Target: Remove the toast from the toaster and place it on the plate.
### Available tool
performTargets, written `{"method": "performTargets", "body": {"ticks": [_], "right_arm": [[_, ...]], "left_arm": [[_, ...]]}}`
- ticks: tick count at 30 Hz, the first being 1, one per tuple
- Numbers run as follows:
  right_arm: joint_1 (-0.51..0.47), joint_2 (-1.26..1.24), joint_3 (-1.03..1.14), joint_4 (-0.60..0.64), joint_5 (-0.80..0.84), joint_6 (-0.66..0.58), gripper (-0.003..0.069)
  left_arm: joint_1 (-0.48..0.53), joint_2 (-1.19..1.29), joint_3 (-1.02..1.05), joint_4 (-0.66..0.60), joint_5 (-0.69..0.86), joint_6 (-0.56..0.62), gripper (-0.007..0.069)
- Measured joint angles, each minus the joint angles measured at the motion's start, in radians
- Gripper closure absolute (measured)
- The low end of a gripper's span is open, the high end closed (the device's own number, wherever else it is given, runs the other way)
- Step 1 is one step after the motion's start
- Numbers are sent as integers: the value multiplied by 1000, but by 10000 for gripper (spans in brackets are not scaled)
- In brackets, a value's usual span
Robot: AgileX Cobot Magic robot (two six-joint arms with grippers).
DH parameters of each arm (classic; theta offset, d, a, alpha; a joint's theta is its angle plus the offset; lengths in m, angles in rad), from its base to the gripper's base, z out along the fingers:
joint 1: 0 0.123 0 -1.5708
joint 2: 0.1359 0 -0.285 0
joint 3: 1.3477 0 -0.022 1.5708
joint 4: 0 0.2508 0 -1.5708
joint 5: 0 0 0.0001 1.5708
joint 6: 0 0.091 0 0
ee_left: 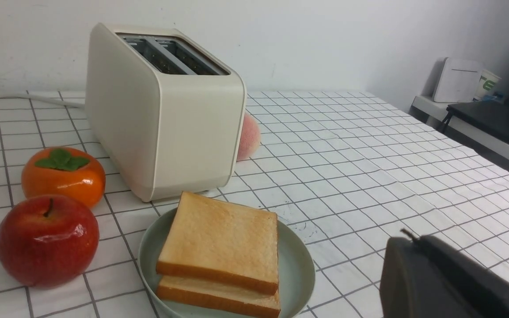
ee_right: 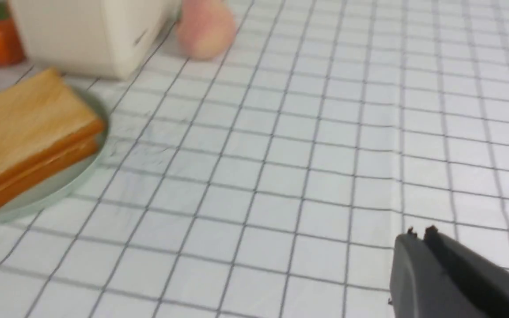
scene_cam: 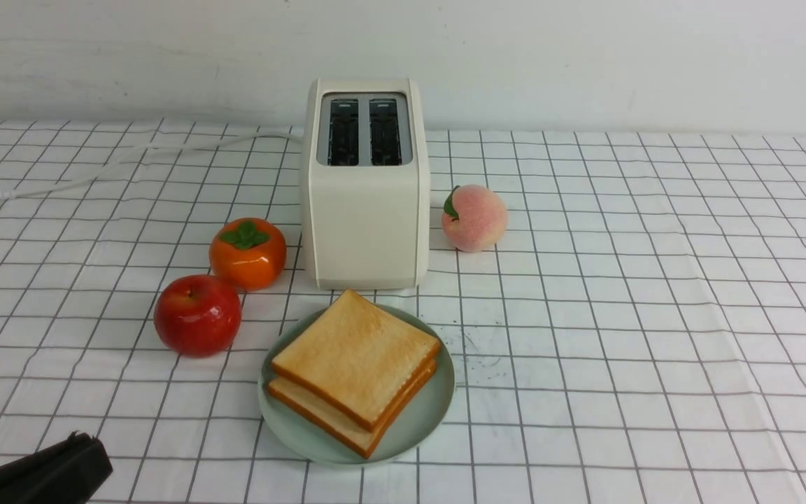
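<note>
Two light, soft, crumbly slices of toast (scene_cam: 355,364) lie stacked on the plate (scene_cam: 422,420) near the toaster (scene_cam: 366,203), so pinch edges gently; your left gripper (scene_cam: 85,439) and right gripper (ee_right: 419,234) sit pressed together, empty.

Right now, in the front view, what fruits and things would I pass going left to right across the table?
red apple → orange persimmon → toaster → peach. The plate with two toast slices sits in front of the toaster, so it has no clear place in the row.
</note>
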Motion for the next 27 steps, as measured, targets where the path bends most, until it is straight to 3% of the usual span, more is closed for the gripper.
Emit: {"method": "performTargets", "body": {"ticks": [4, 7, 27], "right_arm": [[-84, -195, 226, 20, -123, -13, 641], [-101, -271, 327, 22, -106, -6, 641], [-104, -279, 327, 14, -83, 7, 622]], "left_arm": [[0, 0, 0, 0, 0, 0, 638], [0, 0, 0, 0, 0, 0, 638], [0, 0, 0, -12, 0, 0, 635]]}}
